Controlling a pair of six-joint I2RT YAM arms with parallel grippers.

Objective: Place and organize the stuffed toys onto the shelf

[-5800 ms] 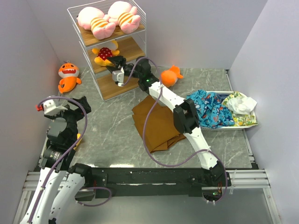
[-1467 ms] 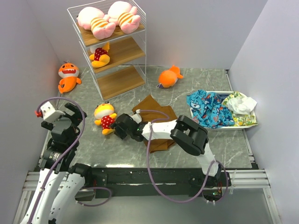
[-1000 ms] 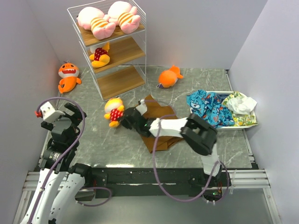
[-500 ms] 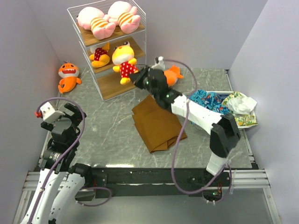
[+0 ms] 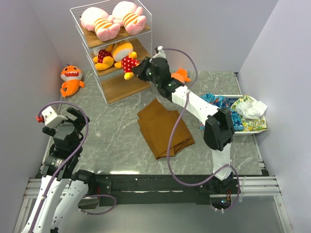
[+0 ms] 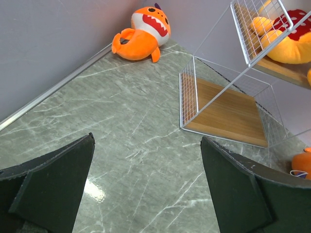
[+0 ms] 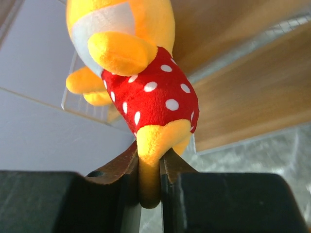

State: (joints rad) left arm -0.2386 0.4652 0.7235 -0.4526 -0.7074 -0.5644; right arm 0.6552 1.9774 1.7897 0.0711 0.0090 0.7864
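Observation:
The shelf (image 5: 124, 87) stands at the back left, with two pink striped stuffed toys (image 5: 109, 20) on its top board. One yellow toy in a red dotted outfit (image 5: 103, 57) sits on the middle board. Beside it a second yellow toy (image 5: 124, 51) rests at that board's front edge. My right gripper (image 5: 138, 69) is shut on its leg, and the right wrist view shows the yellow leg (image 7: 149, 145) pinched between the jaws of the right gripper (image 7: 149, 179). An orange shark (image 5: 71, 79) lies left of the shelf; another (image 5: 181, 75) lies behind my right arm. My left gripper (image 5: 68, 116) hangs open over the floor.
A folded brown cloth (image 5: 163, 127) lies mid-table. A white tray (image 5: 262, 127) of colourful fabric sits at the right wall. In the left wrist view the shelf's bottom board (image 6: 226, 111) is bare and the orange shark (image 6: 143, 31) lies in the corner.
My right arm lifted the yellow toy from the floor up to the shelf and has now pushed it onto the middle board beside the other yellow toy. The left arm moved a little.

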